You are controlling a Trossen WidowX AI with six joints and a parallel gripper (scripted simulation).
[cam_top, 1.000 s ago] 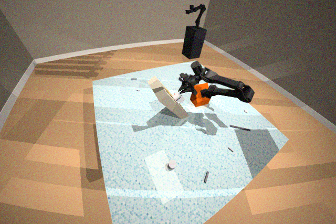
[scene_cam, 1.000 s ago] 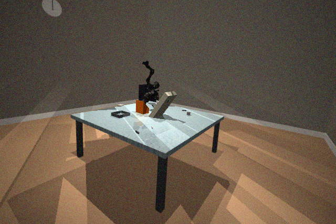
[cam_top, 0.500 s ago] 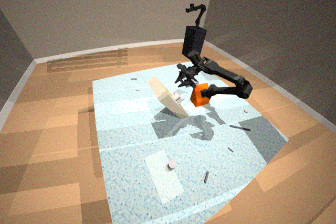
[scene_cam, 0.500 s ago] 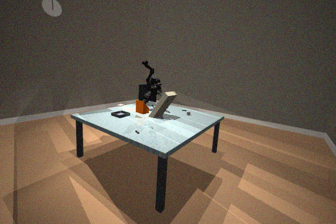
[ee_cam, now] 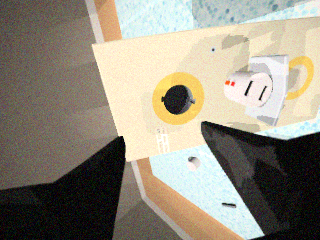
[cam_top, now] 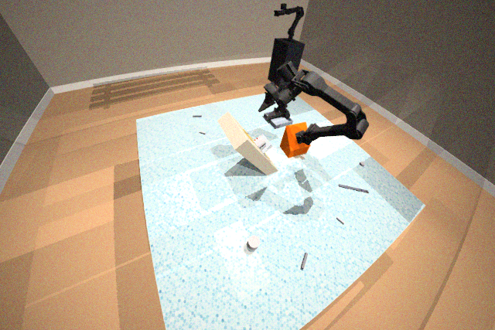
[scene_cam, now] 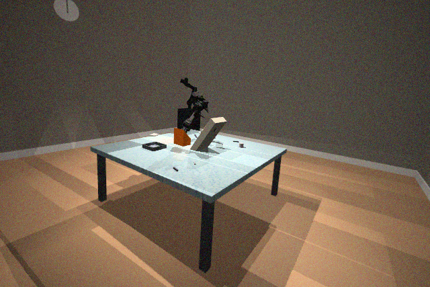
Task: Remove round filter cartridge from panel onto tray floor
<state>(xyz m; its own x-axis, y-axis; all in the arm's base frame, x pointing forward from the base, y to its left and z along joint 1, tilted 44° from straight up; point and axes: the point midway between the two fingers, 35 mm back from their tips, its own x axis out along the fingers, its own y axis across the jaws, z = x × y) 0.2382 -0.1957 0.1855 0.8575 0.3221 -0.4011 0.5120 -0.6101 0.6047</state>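
Now the gripper [ee_cam: 160, 165] is standing wide apart with nothing between its dark fingers. It is hanging in front of the cream panel [ee_cam: 135, 75], not touching it. The white cartridge [ee_cam: 248, 89] is sticking out of a grey square block [ee_cam: 276, 85] on the panel face, with its two slots facing out. A round hole [ee_cam: 178, 98] with a yellow ring is showing beside it. The black tray [scene_cam: 154, 145] is sitting on the table [scene_cam: 215, 176], well apart from the panel.
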